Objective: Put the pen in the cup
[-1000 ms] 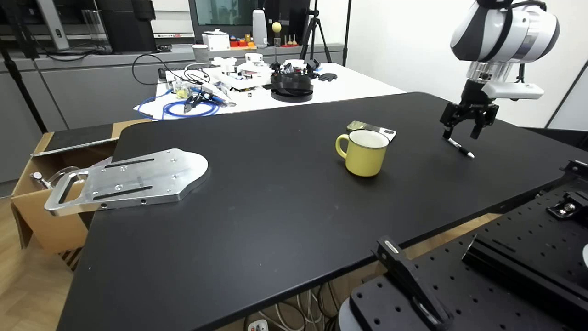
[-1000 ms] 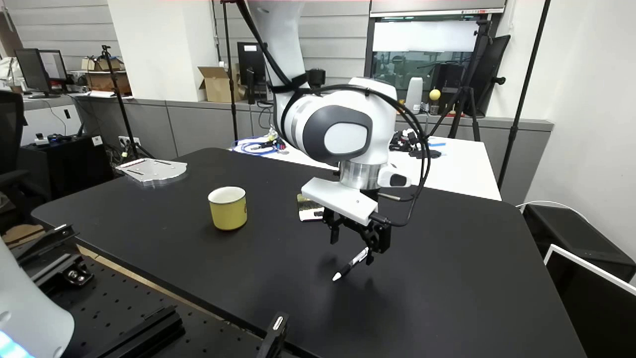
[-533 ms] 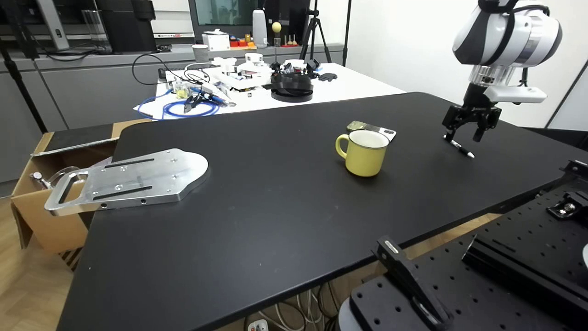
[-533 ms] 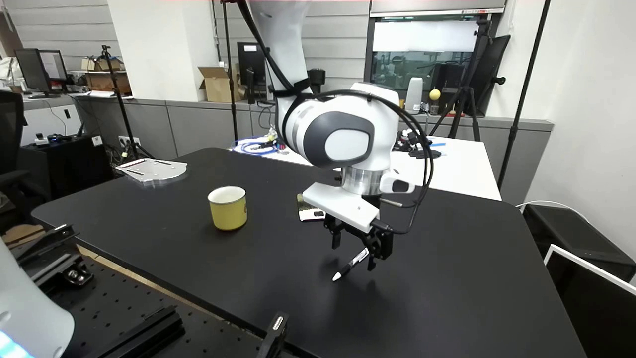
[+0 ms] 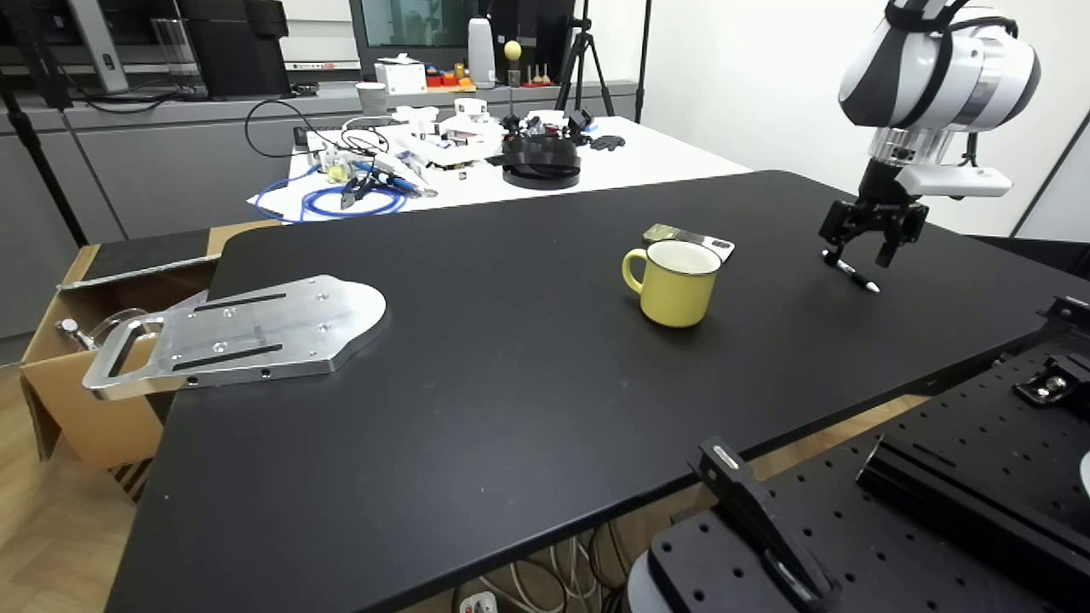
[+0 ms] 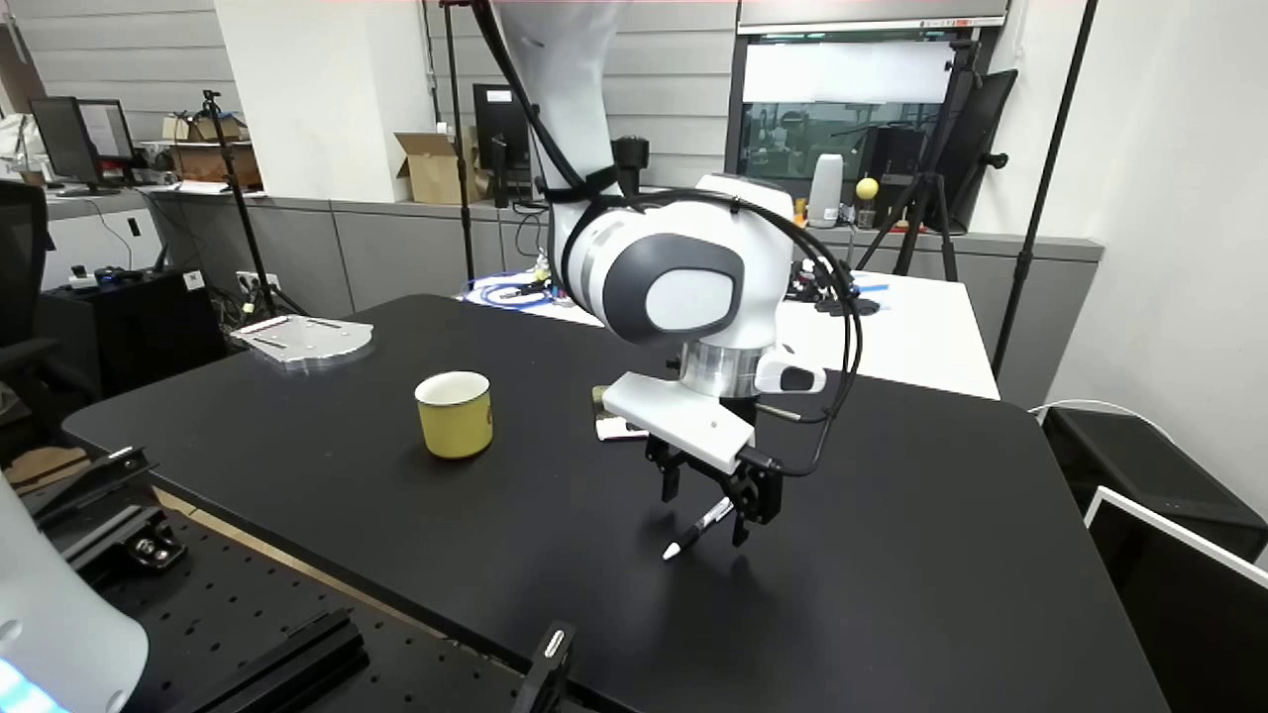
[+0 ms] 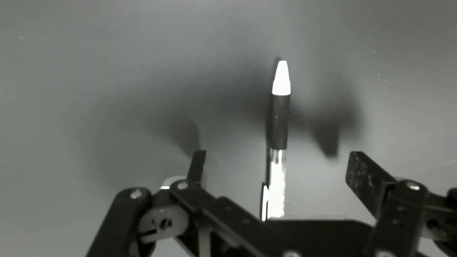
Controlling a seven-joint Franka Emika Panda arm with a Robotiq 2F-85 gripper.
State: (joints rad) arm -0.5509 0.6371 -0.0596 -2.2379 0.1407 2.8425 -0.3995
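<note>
Well to the right of the cup [image 5: 679, 289], as both exterior views show, the pen [image 7: 280, 121] lies flat on the black table [image 5: 477, 409]. On that same side of the cup the robot arm [image 5: 941, 81] reaches down, and its gripper [image 7: 278, 152] hangs over the pen with its two fingers [image 7: 364, 175] spread wide. The wrist view puts the pen between them, apart from both, its white tip and dark grip showing beyond the fingertips. In an exterior view the pen [image 6: 700, 527] also lies nearer the camera than the cup, its tip aimed toward the cup's side of the table. The cup stands upright, yellow outside and whitish within, with a dark rim; in an exterior view its handle [image 5: 627, 271] points away from the pen. Just behind the cup, as an exterior view has it, lies a flat olive-and-white object [image 5: 663, 232], partly covered by the cup. In an exterior view the same object [image 6: 620, 426] shows to the right of the cup, apart from it and partly behind the arm. Well to the left of the cup in both exterior views lies a metal plate [image 5: 268, 323]. Far behind the cup a white table [image 5: 656, 162] bears a dark round object [image 5: 541, 160] and a jumble of white parts [image 5: 456, 153].
</note>
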